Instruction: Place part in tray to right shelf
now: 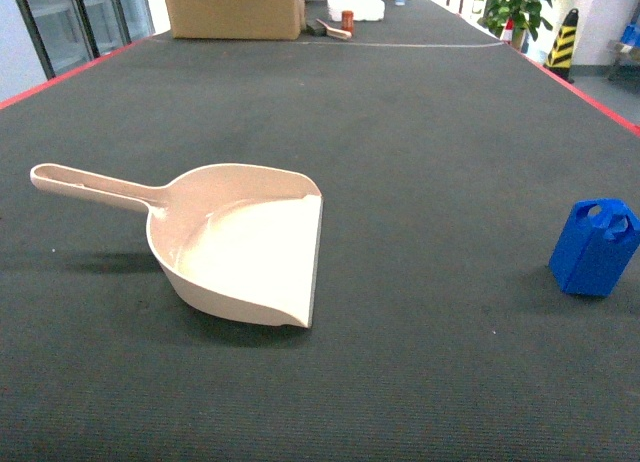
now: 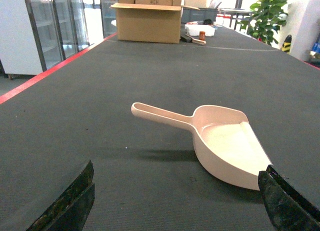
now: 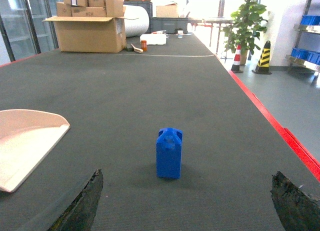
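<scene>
On the left of the head view you see the tray (image 1: 235, 247) lying flat on the dark desk (image 1: 420, 122), its handle pointing left and its pale front lip facing right. The tray holds nothing. In the left wrist view the left pincer (image 2: 175, 203) hangs above the desk with its fingers (image 2: 70, 201) spread wide; the tray lies ahead between them, nearer the right-hand finger, and nothing is pinched. Well to the right of the tray, near the right edge of the head view, the part (image 1: 594, 248) stands upright on the desk, apart from the tray. In the right wrist view the right pincer (image 3: 185, 203) is likewise spread wide and pinches nothing; the part stands ahead between its fingers (image 3: 82, 203). A cardboard box (image 1: 233, 8) sits at the far end of the desk, and a potted plant (image 3: 244, 26) stands beyond the desk's right edge.
</scene>
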